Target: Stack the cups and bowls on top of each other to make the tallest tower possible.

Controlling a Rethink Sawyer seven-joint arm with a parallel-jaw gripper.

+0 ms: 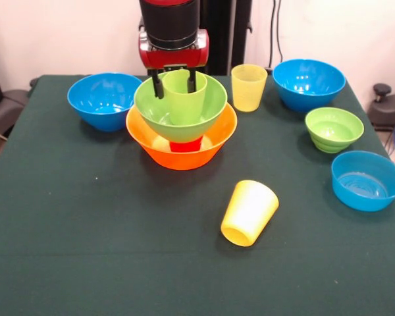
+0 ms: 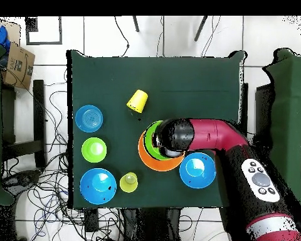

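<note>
The claw [image 1: 174,82] is open at the rim of the lime green cup [image 1: 184,96], which stands upright inside the large lime green bowl [image 1: 209,105] — that bowl sits on a red cup [image 1: 185,145] standing in the orange bowl [image 1: 182,154], forming the tower. On the green worktop [image 1: 85,230] the bright yellow cup [image 1: 249,212] lies on its side, the paler yellow cup [image 1: 248,87] stands upright — two medium blue bowls [image 1: 104,99], a small green bowl [image 1: 333,129] and a shallow blue bowl [image 1: 367,180] sit apart.

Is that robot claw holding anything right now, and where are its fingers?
No: the fingers are open at the lime green cup's rim.
</note>
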